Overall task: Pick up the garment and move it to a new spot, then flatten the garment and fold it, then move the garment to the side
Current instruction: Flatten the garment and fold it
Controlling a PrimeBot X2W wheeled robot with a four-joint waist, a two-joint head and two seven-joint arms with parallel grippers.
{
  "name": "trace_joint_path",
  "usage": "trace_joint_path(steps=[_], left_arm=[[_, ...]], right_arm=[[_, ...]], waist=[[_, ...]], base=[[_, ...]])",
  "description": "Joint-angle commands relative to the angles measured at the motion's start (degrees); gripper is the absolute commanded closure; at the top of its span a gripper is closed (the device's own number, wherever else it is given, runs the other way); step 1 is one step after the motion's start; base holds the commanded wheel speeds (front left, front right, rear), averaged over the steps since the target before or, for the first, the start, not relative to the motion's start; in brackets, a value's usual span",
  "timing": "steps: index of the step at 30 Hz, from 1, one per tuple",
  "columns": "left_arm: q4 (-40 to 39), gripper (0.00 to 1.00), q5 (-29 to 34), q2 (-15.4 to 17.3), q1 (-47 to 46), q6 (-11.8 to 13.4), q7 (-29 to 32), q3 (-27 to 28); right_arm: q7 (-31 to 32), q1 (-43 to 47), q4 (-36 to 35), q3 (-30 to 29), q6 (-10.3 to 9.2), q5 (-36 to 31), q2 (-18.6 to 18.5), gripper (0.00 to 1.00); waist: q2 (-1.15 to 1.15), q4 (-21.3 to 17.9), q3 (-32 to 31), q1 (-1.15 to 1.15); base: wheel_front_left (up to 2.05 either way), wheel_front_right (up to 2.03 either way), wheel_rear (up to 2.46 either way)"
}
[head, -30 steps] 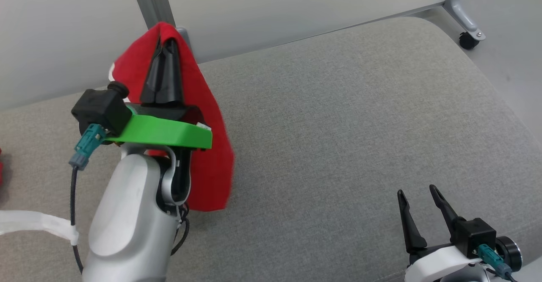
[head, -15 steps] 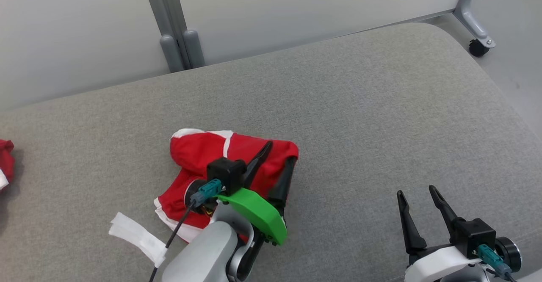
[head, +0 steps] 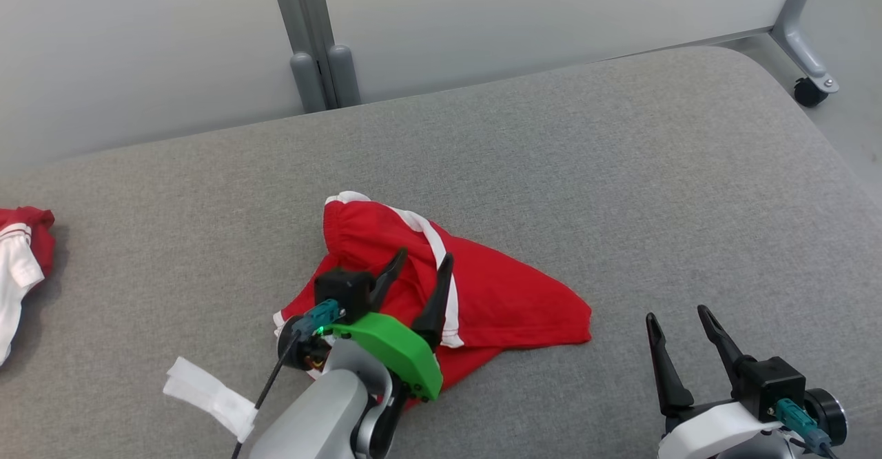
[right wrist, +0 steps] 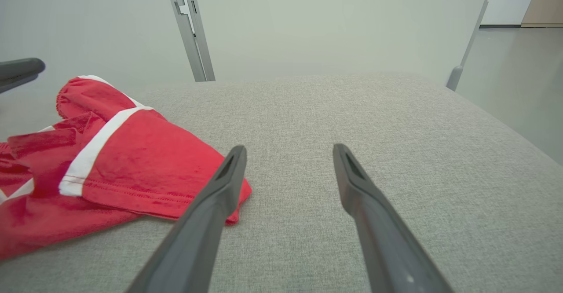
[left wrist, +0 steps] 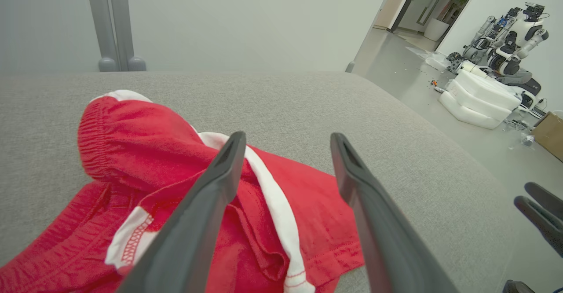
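Grey woven cloth covers the wide table top (head: 620,169), which spans the head view from edge to edge. The red shorts (head: 510,300), with a white side stripe and a gathered elastic waistband, lie crumpled on the table at lower centre of that view. The waistband is bunched toward the top, one leg is spread toward the lower right, and further layers are folded underneath.

The left gripper (head: 425,256) stands over the left half of the shorts, fingers pointing up the frame. Its jaws are spread wide with nothing clamped between them; whether a finger brushes the cloth cannot be told. The right gripper (head: 677,311) sits at lower right over bare table, apart from the shorts, jaws equally wide and empty. A second red-and-white garment (head: 21,259) lies at the far left edge, well apart.

Step in hand, as judged: the shorts rest free on the table, so relocation appears complete and flattening is due.

Next move calls for:
- Taking opposite edges, likely the waistband and a leg hem, one per gripper.
- Drawing them apart to pull out the tucked layers before any fold.
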Motion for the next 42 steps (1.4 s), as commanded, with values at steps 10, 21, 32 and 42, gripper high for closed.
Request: trace_joint_path(steps=[10,21,32,42], left_arm=[[-1.9,0.00,1.7,4.7,6.1,2.3,-0.4,8.8],[-19.7,0.00,17.0,5.8,19.3,0.1,-0.4,29.3],[-24.2,0.00,29.2,1.9,27.7,-5.6,-0.4,42.4],[-23.7,0.00,32.0,0.2,29.1,-8.4,-0.4,44.1]], right_arm=[[-0.2,0.2,-0.3,0.3,-0.10,0.1,-0.2,0.00],[-0.2,1.0,-0.7,0.3,-0.10,-0.1,-0.1,0.00],[-0.2,1.2,-0.5,0.3,-0.10,0.2,-0.1,0.00],[-0.2,0.1,0.7,2.2,-0.10,-0.3,-0.1,0.00]], waist=[[0.00,1.4,-0.8,0.00],[0.00,4.7,-1.1,0.00],[0.00,8.7,-2.0,0.00],[0.00,10.9,-2.1,0.00]], base=[[0.00,0.00,0.00],[0.00,0.00,0.00],[0.00,0.00,0.00],[0.00,0.00,0.00]])
